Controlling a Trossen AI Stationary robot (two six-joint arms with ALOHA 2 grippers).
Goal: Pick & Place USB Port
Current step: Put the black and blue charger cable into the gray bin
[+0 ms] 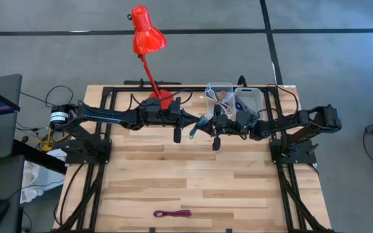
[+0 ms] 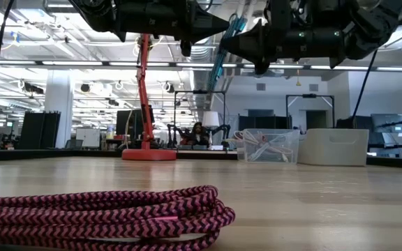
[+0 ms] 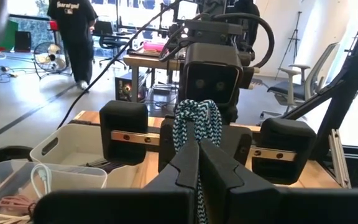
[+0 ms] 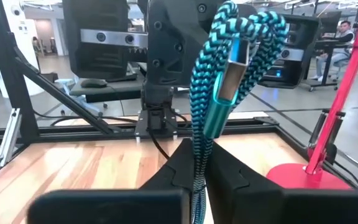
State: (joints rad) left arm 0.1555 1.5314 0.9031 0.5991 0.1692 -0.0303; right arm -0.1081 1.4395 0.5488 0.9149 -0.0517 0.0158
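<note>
Both grippers apparently pinch the teal cable (image 4: 229, 74).

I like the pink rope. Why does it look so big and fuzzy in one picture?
In the low view the pink cable lies right by the camera, so it looms large and soft; in the high view it is small, near the table's front edge.
</note>
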